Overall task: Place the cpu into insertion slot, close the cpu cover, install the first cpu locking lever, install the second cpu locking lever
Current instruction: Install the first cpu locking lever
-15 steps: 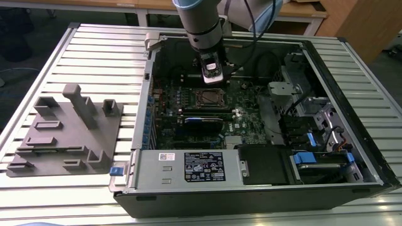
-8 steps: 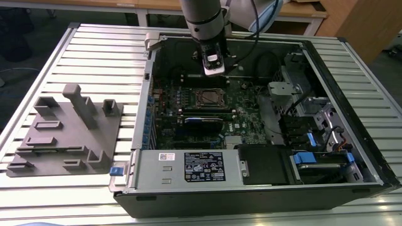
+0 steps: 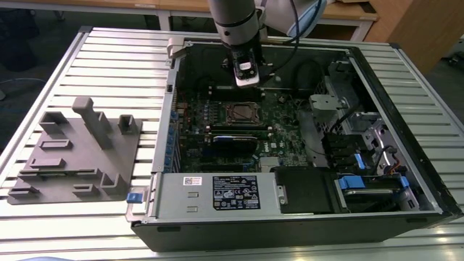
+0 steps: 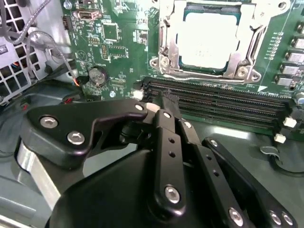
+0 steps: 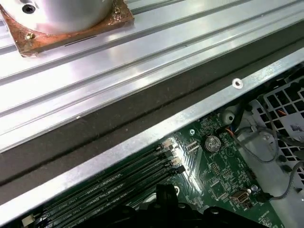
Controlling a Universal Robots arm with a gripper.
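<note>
An open computer case point(image 3: 377, 179) lies on a slatted metal table point(image 3: 94, 60); the green motherboard point(image 3: 286, 128) faces up inside it. The arm point(image 3: 233, 19) reaches down into the case, and the gripper point(image 3: 246, 81) hangs just above the board, beside the insertion slot point(image 3: 242, 112) on the side toward the case's far wall.

In the second wrist view the cpu point(image 4: 207, 42) sits flat in the insertion slot, its pale silver top showing through the window of the cpu cover point(image 4: 167, 45), which lies down around it. The long black memory slots point(image 4: 223, 102) run between the insertion slot and the gripper point(image 4: 164, 102). The fingers look drawn together with nothing seen between them, tips just over the memory slots.

Near the insertion slot, a round coin battery point(image 4: 97, 75) sits on the board.

Labels: a white sticker point(image 3: 236, 192) on the silver power supply point(image 3: 210, 204) carries print too small to make out. A grey moulded fixture point(image 3: 80, 152) rests on the table, close beside the case.
</note>
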